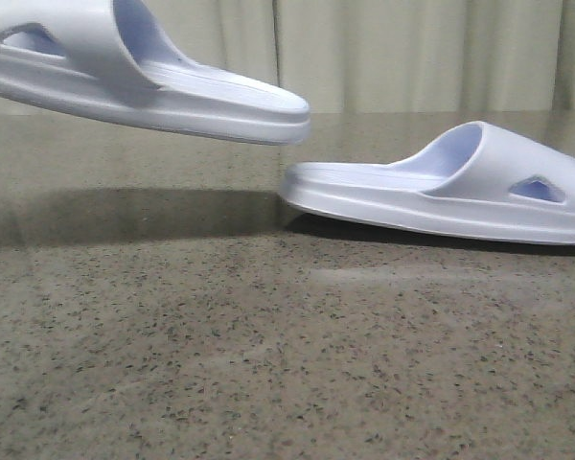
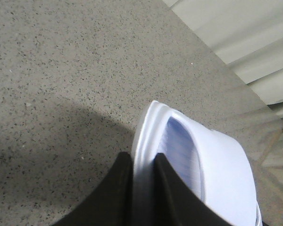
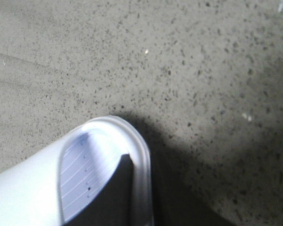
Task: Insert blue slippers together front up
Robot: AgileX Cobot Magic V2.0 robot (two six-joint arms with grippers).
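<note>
Matt foam slippers (image 1: 441,187); glossy speckled stone table (image 1: 268,335).

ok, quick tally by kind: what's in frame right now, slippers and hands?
Blue slippers: 2, the left slipper lifted off the table, the right slipper low at the tabletop.
Robot hands: 2, left hand shut on the left slipper's sole rim, right hand gripping the right slipper's rim; neither shows in the front view.
Total: 4

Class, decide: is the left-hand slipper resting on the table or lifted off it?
Lifted. The left slipper hangs above the table, casting a shadow below, its edge between the left gripper fingers.
</note>
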